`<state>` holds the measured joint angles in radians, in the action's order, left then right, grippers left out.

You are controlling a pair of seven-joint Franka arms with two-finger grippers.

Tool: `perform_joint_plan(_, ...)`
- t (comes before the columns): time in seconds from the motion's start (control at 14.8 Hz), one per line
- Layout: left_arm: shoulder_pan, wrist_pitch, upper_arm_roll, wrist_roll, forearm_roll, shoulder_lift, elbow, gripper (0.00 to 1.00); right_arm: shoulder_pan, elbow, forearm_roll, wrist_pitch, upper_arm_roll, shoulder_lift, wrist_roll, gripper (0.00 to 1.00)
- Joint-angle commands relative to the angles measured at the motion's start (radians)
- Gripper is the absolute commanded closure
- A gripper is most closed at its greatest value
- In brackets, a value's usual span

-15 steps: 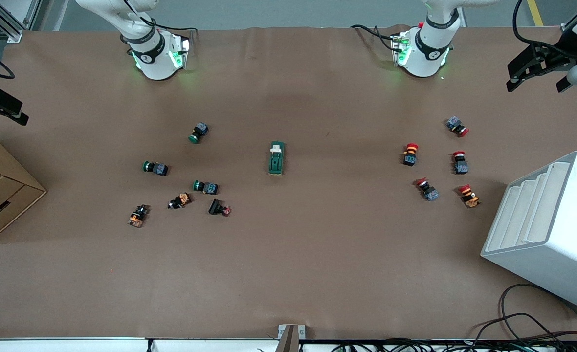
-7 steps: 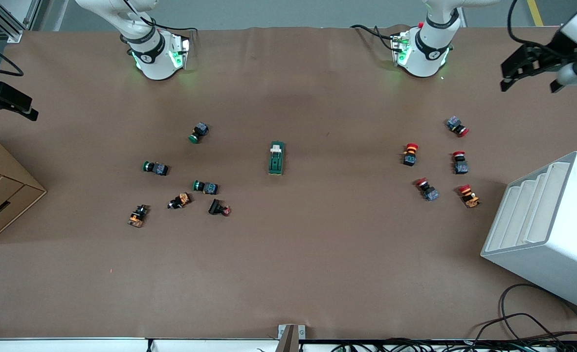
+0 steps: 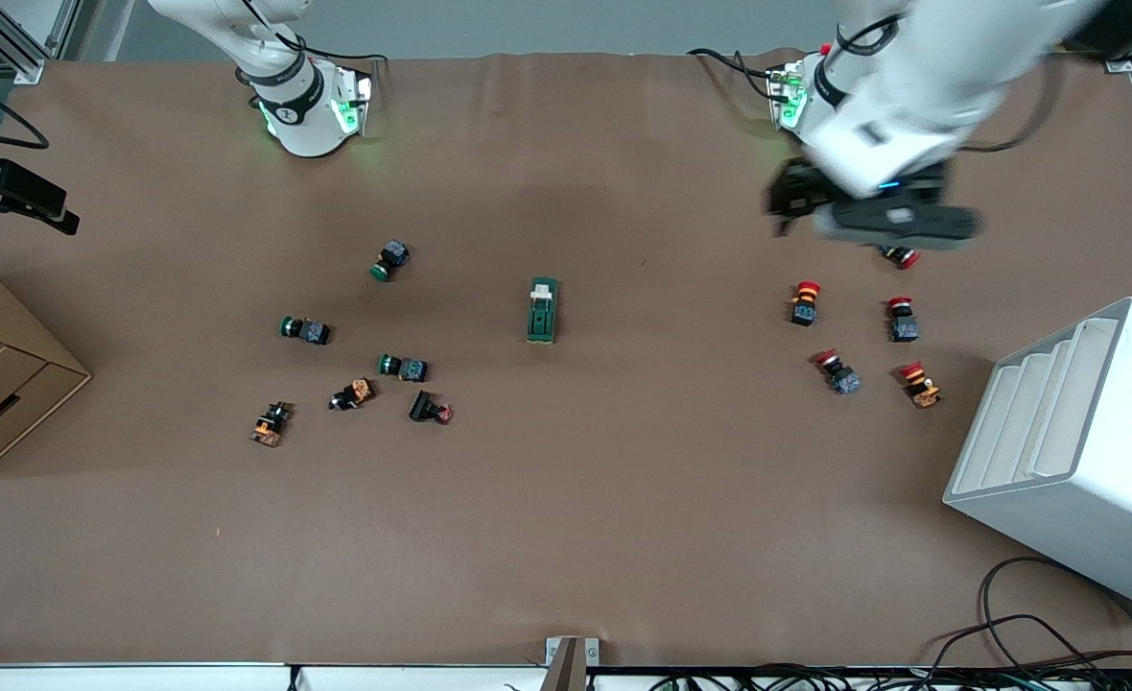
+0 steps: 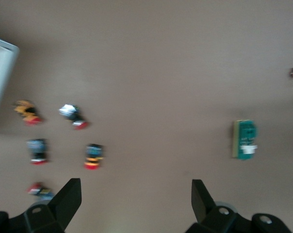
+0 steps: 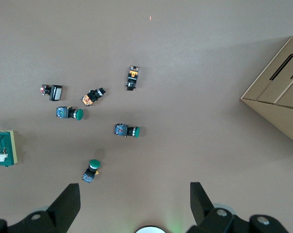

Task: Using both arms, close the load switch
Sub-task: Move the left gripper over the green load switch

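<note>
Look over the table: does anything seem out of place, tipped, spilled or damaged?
Nothing stands out. The load switch lies flat mid-table. The push buttons lie scattered on their sides, but intact. Left gripper and right gripper are open, holding nothing.

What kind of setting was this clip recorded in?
Probably a robotics lab or industrial test bench: a brown-covered table strewn with push buttons around a green load switch, a white stepped rack, and loose cables at the table's edge.

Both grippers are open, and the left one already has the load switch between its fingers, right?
Not quite. Both are open, but the left gripper is up over the red-capped buttons toward its own end of the table, well clear of the load switch. The front view shows this. The right gripper waits at its end.
</note>
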<state>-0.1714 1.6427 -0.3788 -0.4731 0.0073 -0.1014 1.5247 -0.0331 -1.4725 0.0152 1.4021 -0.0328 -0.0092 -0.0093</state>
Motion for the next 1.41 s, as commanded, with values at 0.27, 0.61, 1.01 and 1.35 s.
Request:
perform_joint_plan(0.27, -0.255, 0.328, -0.041, -0.441, 0.148, -0.104, 0.202, 0.0, -0.051, 0.009, -0.001, 0.005, -0.001, 0.017, -0.035, 0.0)
perform_joint_plan(0.61, -0.411, 0.502, -0.041, -0.755, 0.373, -0.176, 0.328, 0.0, -0.045, -0.005, 0.011, 0.011, 0.005, 0.021, 0.056, 0.0)
perform_joint_plan(1.01, -0.575, 0.58, -0.045, -1.223, 0.78, -0.357, 0.33, 0.01, 0.016, -0.005, 0.026, 0.044, 0.008, 0.098, 0.189, 0.0)
perform_joint_plan(1.35, -0.665, 0.572, -0.045, -1.678, 1.219, -0.52, 0.35, 0.01, 0.117, -0.009, 0.029, 0.095, 0.008, 0.132, 0.403, 0.01)
